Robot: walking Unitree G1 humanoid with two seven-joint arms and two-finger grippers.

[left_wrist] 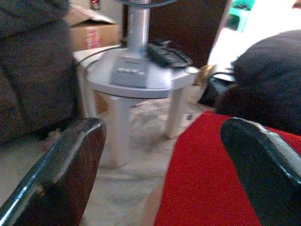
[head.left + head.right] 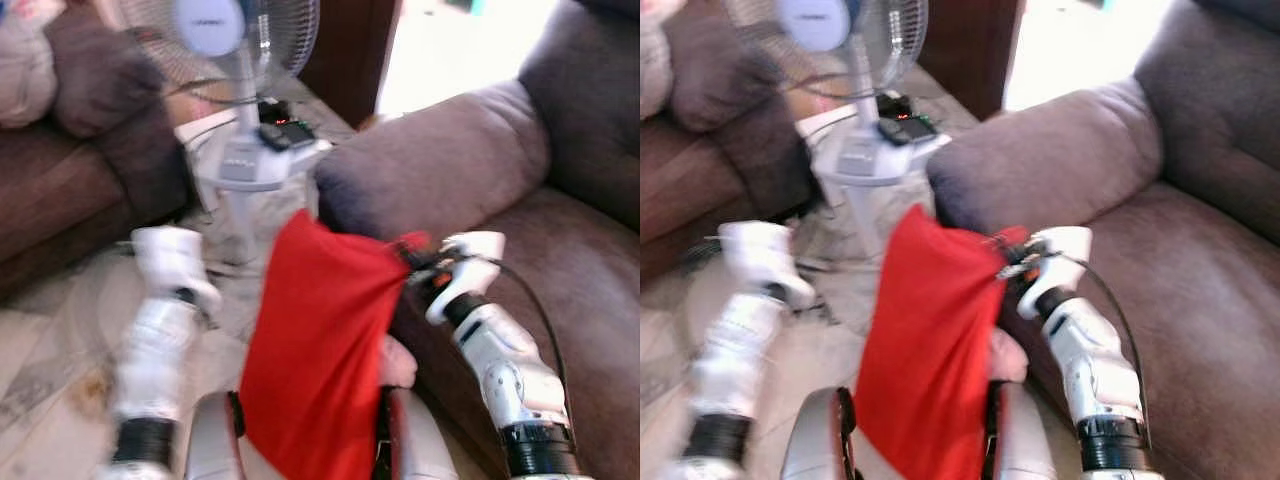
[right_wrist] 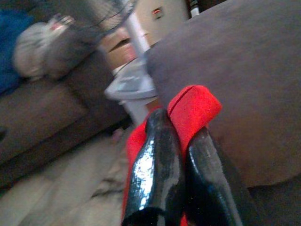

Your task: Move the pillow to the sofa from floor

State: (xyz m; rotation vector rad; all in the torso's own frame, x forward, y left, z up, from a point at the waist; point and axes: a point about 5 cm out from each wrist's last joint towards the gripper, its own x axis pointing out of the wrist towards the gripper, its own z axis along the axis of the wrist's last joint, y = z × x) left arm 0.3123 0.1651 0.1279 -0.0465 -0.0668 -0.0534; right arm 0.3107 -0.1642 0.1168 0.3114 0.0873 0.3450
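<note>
The sofa armrest (image 2: 440, 160) and fan stool (image 2: 250, 175) crowd the hanging pillow (image 2: 315, 350); the seat (image 2: 560, 270) lies open.

A: Where's the right claw (image 3: 181, 155)?
B: Raised ahead on a bent silver arm, fingers pressed together, pinching a corner of the red pillow (image 2: 315, 350).
A: And the left claw (image 1: 164, 155)?
B: Forward too, fingers spread wide, gripping nothing.
</note>
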